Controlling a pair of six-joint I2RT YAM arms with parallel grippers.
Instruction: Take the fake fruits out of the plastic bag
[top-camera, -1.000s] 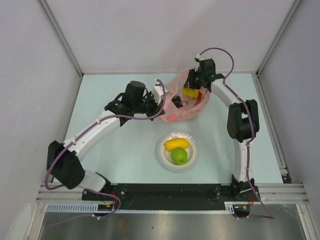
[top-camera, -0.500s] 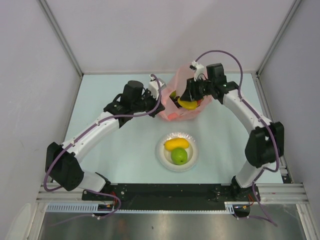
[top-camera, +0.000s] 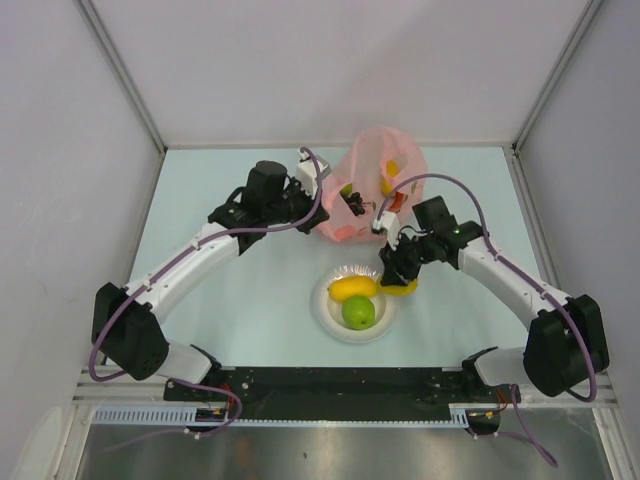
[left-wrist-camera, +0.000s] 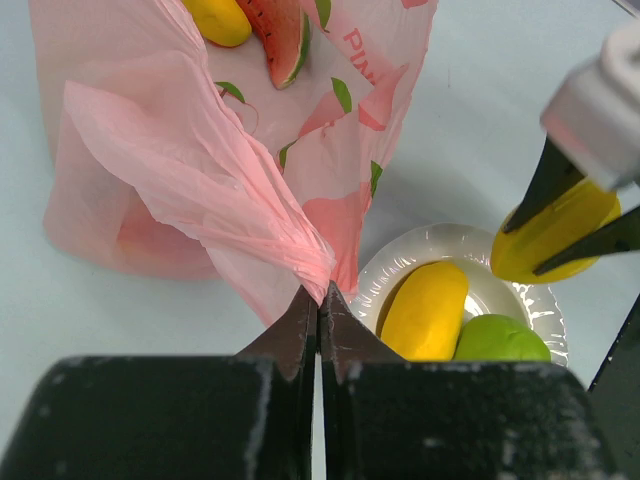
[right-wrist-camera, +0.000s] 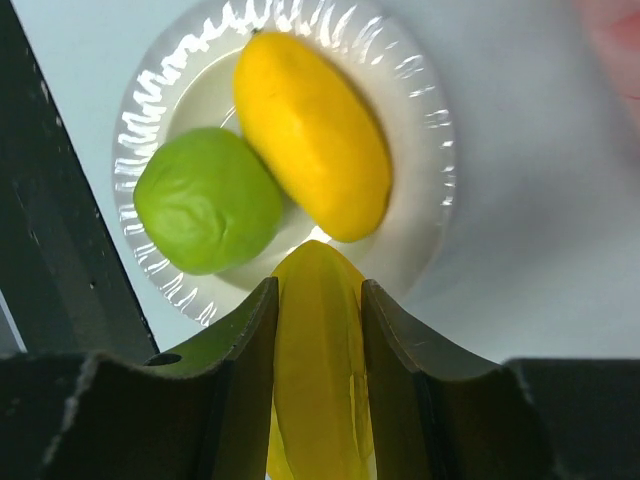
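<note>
1. Since 0.5 s ago the right gripper has left the plastic bag and swung toward me. It now hangs over the right rim of the white plate.
2. Its fingers are closed narrowly on a yellow lemon-like fruit, gripped on both sides. The fruit points down at the plate, so I judge it can be released straight onto it.
3. 2 fruits lie on the plate and touch each other: a green apple and an orange-yellow oblong fruit. Little free space remains, so I think the lemon could roll off the rim.
4. The left gripper is pinched fully together on a gathered fold of the bag. I believe this keeps the thin film lifted and stops it from following the other arm.
5. Inside the bag I see a watermelon slice and another yellow fruit, so the task is not finished.
6. On the bag I can read the pink letters "PIN"; the rest is lost in a crease. Green leaf prints surround them.
</note>
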